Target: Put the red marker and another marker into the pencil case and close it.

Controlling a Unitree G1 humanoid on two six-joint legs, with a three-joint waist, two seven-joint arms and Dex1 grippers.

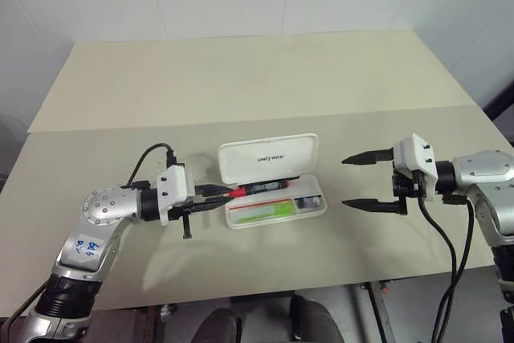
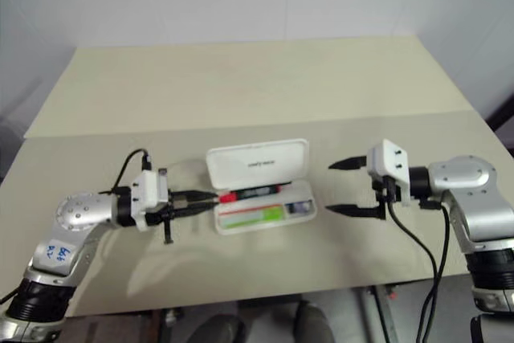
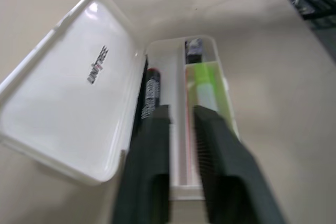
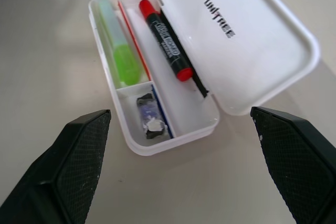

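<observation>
Lying open on the table, the pencil case holds the lime-green marker along its near side, the red marker by the hinge, and a small dark block I can't identify. Its raised lid reads "unitree". My left gripper is slightly open at the case's left end; my right gripper, spread wide, hangs well right of it.

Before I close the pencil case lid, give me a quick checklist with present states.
1. Red marker inside the pencil case: ok, lying along the hinge side.
2. Green marker in its compartment: ok.
3. Lid up and free: ok.
4. Left tool out of the tray: not ok, slightly open, its tips at the case's end by the marker.
5. Right tool open, off the case: ok.
6. Red marker low enough for the lid: cannot tell.
</observation>
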